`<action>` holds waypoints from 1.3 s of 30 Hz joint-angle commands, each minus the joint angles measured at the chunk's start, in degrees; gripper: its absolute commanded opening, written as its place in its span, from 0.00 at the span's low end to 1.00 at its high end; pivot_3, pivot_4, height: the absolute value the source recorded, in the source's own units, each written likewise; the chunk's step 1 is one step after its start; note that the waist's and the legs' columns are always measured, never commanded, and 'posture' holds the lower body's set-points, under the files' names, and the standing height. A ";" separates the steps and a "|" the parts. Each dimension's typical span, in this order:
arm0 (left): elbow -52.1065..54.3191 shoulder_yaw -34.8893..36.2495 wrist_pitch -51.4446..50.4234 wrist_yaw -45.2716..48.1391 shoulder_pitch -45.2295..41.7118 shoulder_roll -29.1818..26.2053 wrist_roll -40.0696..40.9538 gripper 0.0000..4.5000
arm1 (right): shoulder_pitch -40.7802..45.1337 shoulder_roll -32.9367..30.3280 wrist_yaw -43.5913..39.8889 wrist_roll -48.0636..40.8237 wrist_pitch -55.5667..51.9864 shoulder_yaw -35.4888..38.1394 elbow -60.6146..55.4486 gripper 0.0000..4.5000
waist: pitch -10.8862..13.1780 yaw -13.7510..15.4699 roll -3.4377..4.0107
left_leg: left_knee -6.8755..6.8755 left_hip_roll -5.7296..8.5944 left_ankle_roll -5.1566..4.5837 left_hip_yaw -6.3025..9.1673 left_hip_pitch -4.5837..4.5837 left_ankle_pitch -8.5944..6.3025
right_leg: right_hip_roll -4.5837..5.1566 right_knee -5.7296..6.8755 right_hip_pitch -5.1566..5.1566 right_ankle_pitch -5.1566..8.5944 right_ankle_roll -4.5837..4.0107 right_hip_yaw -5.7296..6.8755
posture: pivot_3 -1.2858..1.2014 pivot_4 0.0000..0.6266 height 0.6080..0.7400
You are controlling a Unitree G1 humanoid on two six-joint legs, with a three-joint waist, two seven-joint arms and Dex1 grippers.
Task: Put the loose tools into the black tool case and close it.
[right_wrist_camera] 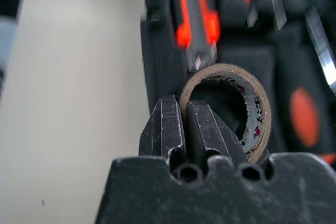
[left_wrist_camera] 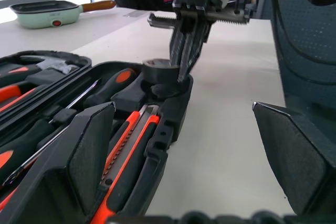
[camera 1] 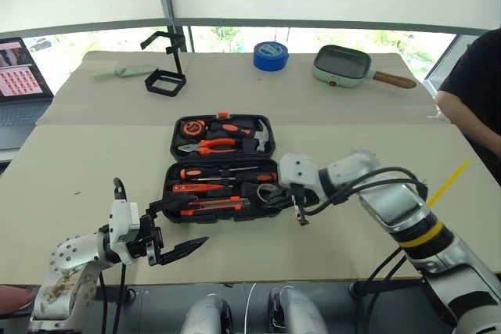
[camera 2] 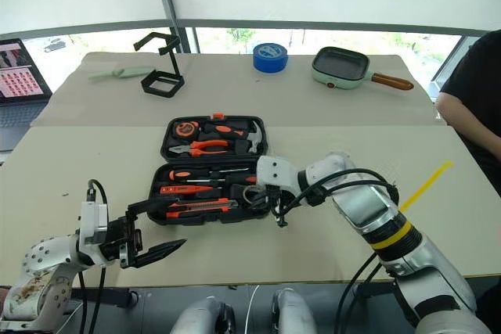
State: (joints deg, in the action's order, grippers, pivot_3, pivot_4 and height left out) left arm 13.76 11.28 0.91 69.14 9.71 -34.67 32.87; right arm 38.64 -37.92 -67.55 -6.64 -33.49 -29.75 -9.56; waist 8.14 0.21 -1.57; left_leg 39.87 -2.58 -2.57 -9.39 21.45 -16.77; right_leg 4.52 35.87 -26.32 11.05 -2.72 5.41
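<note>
The black tool case (camera 1: 169, 193) lies open in the middle of the table, its lid flat behind it. In its front half rest the orange-and-black utility knife (camera 1: 211, 206) and orange-handled screwdrivers (camera 1: 197, 188). My right gripper (right_wrist_camera: 185, 109) is shut on the wall of the small dark grey tape roll (right_wrist_camera: 257, 114), one finger inside the ring and one outside. It holds the roll over the case's front right corner (left_wrist_camera: 157, 71). My left gripper (camera 1: 194, 219) stands open at the case's front left corner, with nothing between its fingers (left_wrist_camera: 89, 150).
At the back of the table stand a blue tape roll (camera 1: 270, 55), a pale green pan (camera 1: 342, 65), a black open stand (camera 1: 166, 80) and a pale green handled tool (camera 1: 124, 72). A laptop (camera 1: 19, 76) is at the left, a person (camera 1: 473, 91) at the right.
</note>
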 commanded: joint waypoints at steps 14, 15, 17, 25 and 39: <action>-1.02 2.85 0.32 -2.89 -1.24 -0.77 0.26 1.00 | 6.69 0.94 -5.74 -4.90 -3.99 4.86 -0.24 0.56 | 0.00 0.18 -0.01 | -0.01 -0.03 0.07 0.07 0.05 -0.04 | -0.03 -0.03 -0.01 0.00 -0.04 0.08 | 0.52 0.24 1.00; -1.29 3.32 -0.19 -3.66 -1.44 -0.85 0.30 1.00 | 7.42 0.55 -6.54 -6.20 -5.16 5.90 -0.02 0.56 | 0.01 0.09 0.00 | 0.00 -0.03 0.07 0.06 0.05 -0.04 | -0.05 -0.03 0.00 0.00 -0.05 0.08 | 0.52 0.24 1.00; -1.85 4.29 -0.35 -4.88 -1.71 -0.83 0.26 1.00 | 8.00 -0.78 -8.70 -8.42 -5.65 7.47 0.13 0.56 | 0.01 0.09 0.00 | 0.00 -0.03 0.07 0.06 0.05 -0.04 | -0.03 -0.03 0.00 0.00 -0.04 0.08 | 0.52 0.24 1.00; -14.28 14.39 -5.66 -25.71 -7.37 -3.26 -7.04 0.68 | 3.85 -0.58 -0.82 -5.10 15.14 17.50 17.96 0.41 | 0.02 0.29 -0.02 | 0.00 -0.04 -0.23 0.11 -0.02 -0.20 | -0.04 -0.01 0.06 0.02 0.00 0.11 | 0.52 0.24 1.00; -27.22 0.71 -21.70 -30.02 -27.61 -0.39 -11.46 0.02 | 10.27 13.91 17.56 10.39 38.42 14.79 50.64 0.00 | 0.04 -1.09 -0.04 | -0.04 0.01 0.42 -0.20 -0.13 0.18 | -0.18 0.26 0.05 -0.04 -0.06 0.03 | 0.52 0.24 1.00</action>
State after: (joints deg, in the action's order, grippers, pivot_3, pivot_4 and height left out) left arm -12.27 12.80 -20.84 37.79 -16.79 -34.25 22.57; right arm 47.13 -24.17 -50.56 3.67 3.33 -15.80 40.46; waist 8.19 -0.87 -1.61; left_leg 39.82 -2.58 -2.15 -9.59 21.32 -16.59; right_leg 4.33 36.12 -26.27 11.02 -2.79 5.44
